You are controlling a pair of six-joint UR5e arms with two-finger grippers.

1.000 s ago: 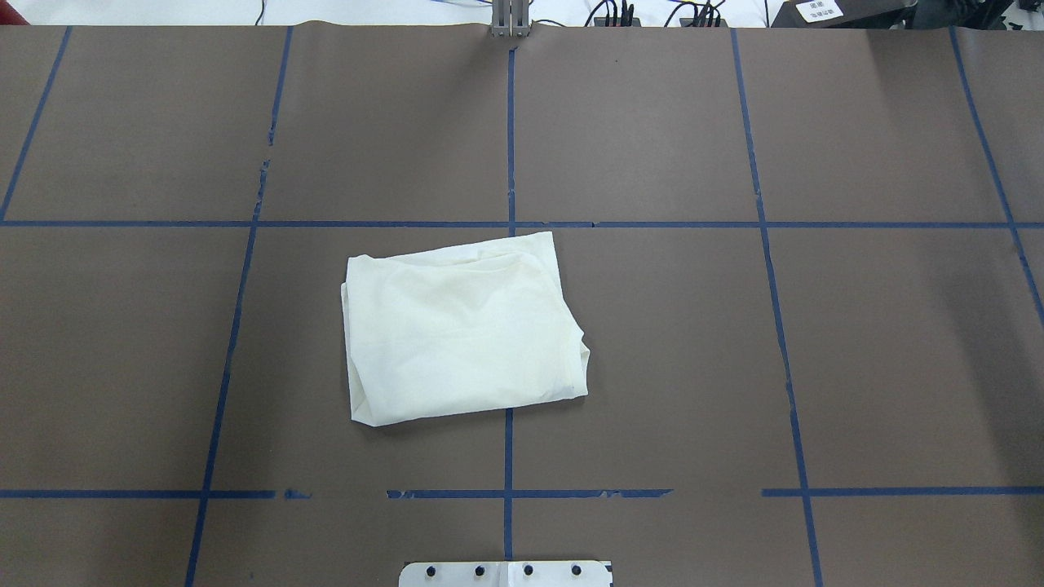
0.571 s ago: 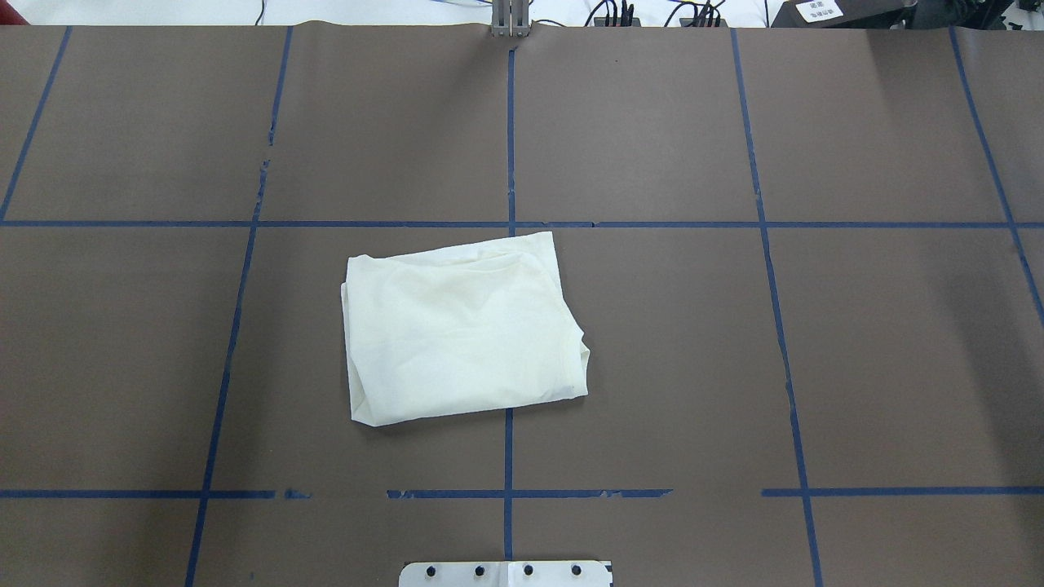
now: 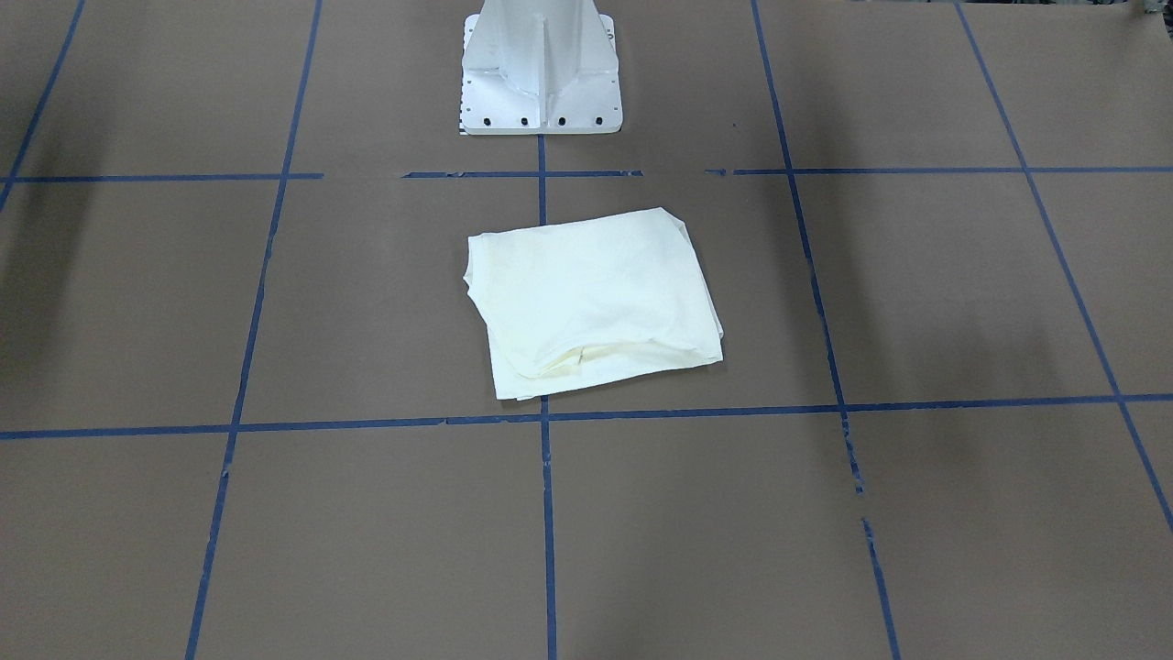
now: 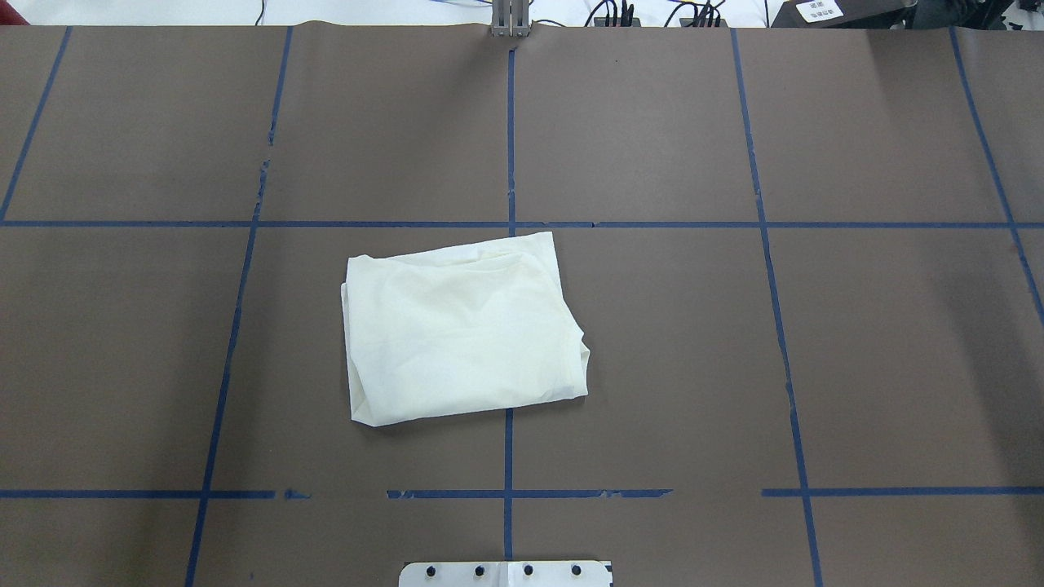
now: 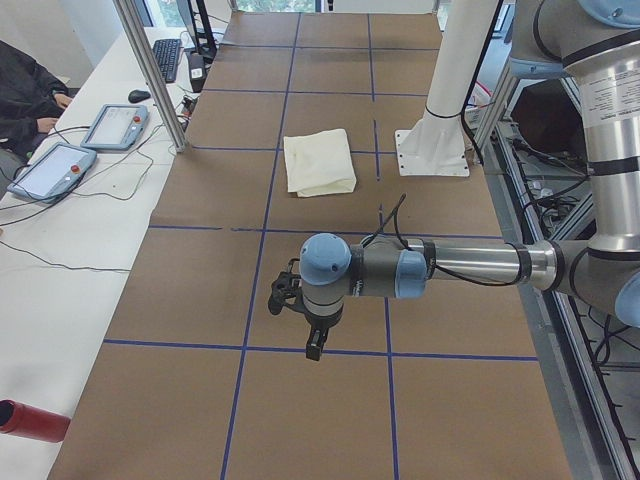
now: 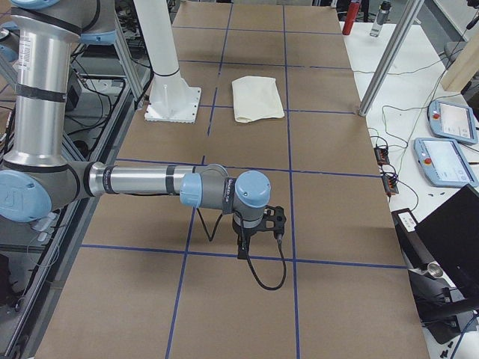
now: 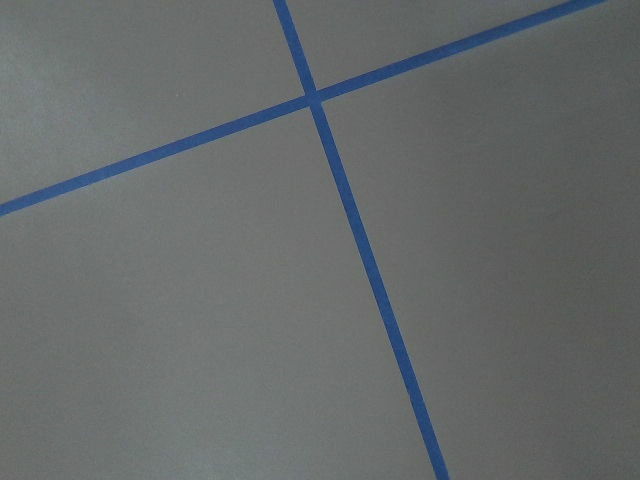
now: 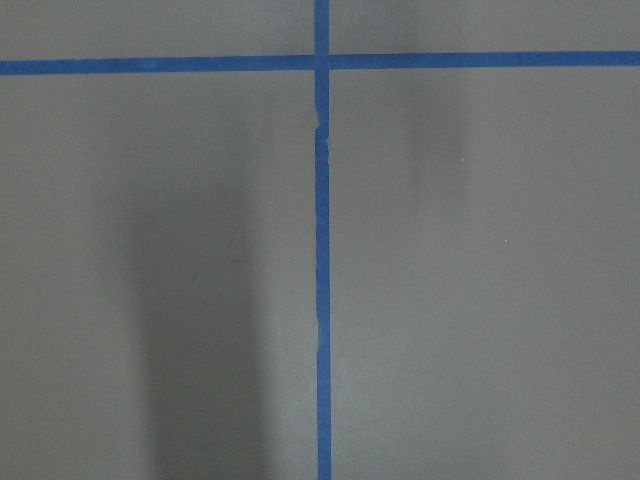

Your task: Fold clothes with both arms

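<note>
Shirt: We find the cream shirt (image 4: 461,326) folded to a compact rectangle, plain side up. It lies on the table (image 4: 734,367) near the middle of the robot's edge, just beyond the white pedestal (image 3: 541,82). Most of it sits to the robot's left of the centre tape line (image 4: 508,456).
Long axis: It runs along the table's length, slightly skewed to the tape.
Left gripper: The left gripper (image 5: 313,350) hangs pointing down toward the table's left end and carries nothing. We cannot tell whether its jaws are apart or together.
Right gripper: The right gripper (image 6: 242,253) hangs likewise toward the right end, also carrying nothing, and again we cannot tell how its jaws stand.
Key relation: The shirt lies well apart from both grippers, inward along the table. We judge the left arm slightly nearer.
Views: Only the side views show the arms. The overhead and front views show the shirt alone, and the wrist views show only bare tape crossings.
Stage: We judge the folding finished or nearly so.
</note>
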